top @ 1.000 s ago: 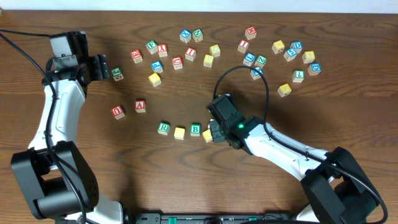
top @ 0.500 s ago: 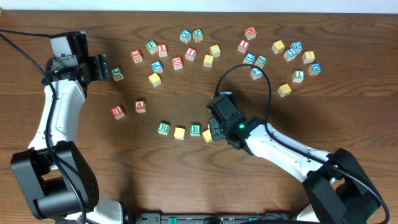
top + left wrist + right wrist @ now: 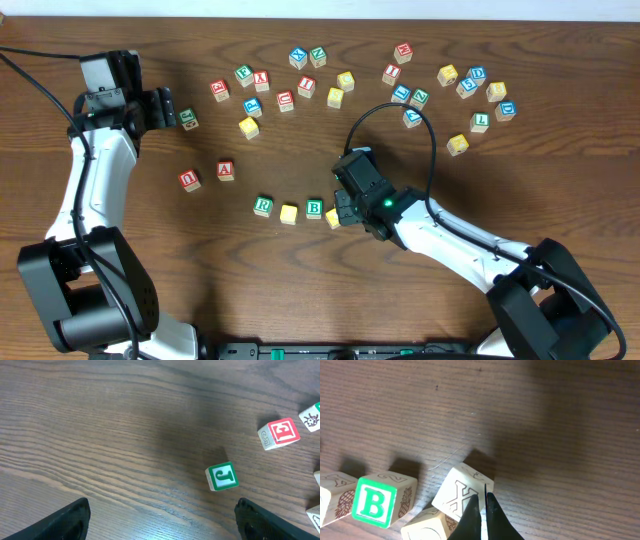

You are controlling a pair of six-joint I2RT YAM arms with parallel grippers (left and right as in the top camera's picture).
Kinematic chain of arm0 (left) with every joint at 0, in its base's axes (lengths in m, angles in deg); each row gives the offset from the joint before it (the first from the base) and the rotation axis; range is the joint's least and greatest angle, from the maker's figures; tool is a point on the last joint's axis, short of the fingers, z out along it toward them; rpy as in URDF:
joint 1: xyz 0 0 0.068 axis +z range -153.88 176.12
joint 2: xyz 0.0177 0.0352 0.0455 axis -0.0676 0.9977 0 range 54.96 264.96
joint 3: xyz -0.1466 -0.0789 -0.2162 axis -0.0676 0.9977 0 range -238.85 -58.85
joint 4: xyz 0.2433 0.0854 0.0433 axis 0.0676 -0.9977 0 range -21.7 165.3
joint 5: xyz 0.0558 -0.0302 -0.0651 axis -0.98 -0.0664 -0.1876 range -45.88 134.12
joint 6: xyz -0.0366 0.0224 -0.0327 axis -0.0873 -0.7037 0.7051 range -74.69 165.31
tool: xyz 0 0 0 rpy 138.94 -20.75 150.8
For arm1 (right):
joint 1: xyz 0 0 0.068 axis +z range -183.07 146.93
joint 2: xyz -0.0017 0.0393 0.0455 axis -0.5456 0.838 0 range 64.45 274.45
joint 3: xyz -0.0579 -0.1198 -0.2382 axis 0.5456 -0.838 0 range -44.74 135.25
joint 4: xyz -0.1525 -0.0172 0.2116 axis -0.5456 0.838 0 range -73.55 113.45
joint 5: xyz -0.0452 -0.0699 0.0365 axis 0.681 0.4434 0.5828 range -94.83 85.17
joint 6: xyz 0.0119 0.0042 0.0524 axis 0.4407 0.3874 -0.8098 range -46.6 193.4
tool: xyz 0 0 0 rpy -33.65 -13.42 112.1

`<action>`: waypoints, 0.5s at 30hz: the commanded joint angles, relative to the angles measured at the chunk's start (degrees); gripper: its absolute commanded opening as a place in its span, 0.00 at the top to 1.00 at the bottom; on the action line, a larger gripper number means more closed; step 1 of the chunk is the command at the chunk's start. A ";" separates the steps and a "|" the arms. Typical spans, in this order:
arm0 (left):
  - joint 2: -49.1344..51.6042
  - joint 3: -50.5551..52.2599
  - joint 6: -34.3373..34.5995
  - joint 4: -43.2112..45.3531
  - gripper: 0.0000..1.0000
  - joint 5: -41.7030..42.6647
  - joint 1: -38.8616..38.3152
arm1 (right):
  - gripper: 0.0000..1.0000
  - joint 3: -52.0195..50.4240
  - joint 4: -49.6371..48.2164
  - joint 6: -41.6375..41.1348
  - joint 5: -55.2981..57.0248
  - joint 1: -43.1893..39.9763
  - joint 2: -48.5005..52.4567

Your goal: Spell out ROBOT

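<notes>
Overhead, I am seeing the green R cube (image 3: 263,206), a yellow-faced cube (image 3: 289,213) and the green B cube (image 3: 314,208) lying in a row. A second yellow-faced cube (image 3: 333,217) is sitting just beside the B, partly under the right gripper (image 3: 345,212), while the left gripper (image 3: 165,108) is hanging far left beside a green J cube (image 3: 188,119). Left wrist is showing me its fingers (image 3: 65,521) standing wide apart with nothing between them, and right wrist is showing fingers pinched together on nothing, tips hanging over a tilted X-carved cube (image 3: 462,491).
</notes>
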 commanded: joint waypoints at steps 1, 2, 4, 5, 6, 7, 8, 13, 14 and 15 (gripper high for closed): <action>0.02 0.26 -0.35 -0.13 0.09 -0.15 0.17 | 0.99 0.79 0.09 -1.03 -0.33 0.81 -0.72; 0.02 0.26 -0.35 -0.13 0.09 -0.15 0.17 | 0.99 0.79 0.09 -1.03 -0.35 0.83 -0.55; 0.02 0.26 -0.35 -0.13 0.09 -0.15 0.17 | 0.99 0.76 0.07 -1.03 0.00 0.85 -0.35; 0.02 0.26 -0.35 -0.13 0.09 -0.15 0.17 | 0.99 0.76 0.09 -1.03 0.33 0.85 -0.35; 0.02 0.26 -0.35 -0.13 0.09 -0.15 0.17 | 0.99 0.74 0.09 -1.03 0.79 0.85 -0.35; 0.02 0.26 -0.35 -0.13 0.09 -0.15 0.17 | 0.99 0.70 0.09 -1.03 0.96 0.85 -0.35; 0.02 0.26 -0.35 -0.13 0.09 -0.15 0.17 | 0.99 0.57 0.07 -1.03 1.11 0.83 -0.33; 0.02 0.26 -0.35 -0.13 0.09 -0.15 0.17 | 0.99 0.15 0.20 -1.05 2.23 0.81 0.50; 0.02 0.26 -0.35 -0.13 0.09 -0.15 0.17 | 0.99 0.02 0.13 -1.05 2.23 0.81 0.72; 0.02 0.26 -0.35 -0.13 0.09 -0.15 0.17 | 0.99 0.02 0.20 -1.03 2.23 0.81 0.85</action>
